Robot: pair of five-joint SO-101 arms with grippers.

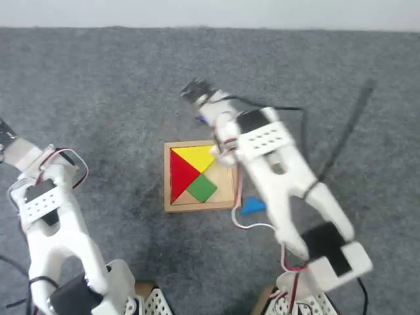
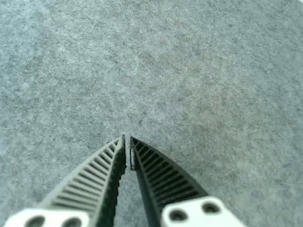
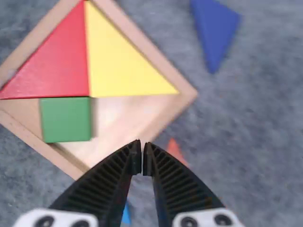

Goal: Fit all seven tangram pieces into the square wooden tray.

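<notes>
Three of the seven pieces sit in the tray (image 1: 197,207), so I judge the job a bit less than half done, with four pieces left to go in. The tray lies flat in the middle of the grey surface (image 1: 98,85), between the two arms.

The tray is a square of light wood with a low rim. A big red triangle (image 1: 180,174) fills one side and a big yellow triangle (image 1: 195,157) fills the side next to it. Their edges touch along a line from one corner to the middle. A small green square (image 1: 202,189) sits with one corner at that middle point. The rest of the tray floor is bare wood.

Loose pieces lie on the surface near the tray: a blue triangle (image 3: 215,28) a little way past the yellow side, a second blue piece (image 1: 252,207) beside the opposite corner, and an orange piece (image 3: 175,150) just outside the rim, partly hidden.

The right claw (image 3: 141,158) hangs at the tray's rim near the orange piece — its fingers are pressed together and hold nothing. The left claw (image 2: 128,151) is also pressed together and holds nothing — it hangs over bare surface, well apart from the tray.
</notes>
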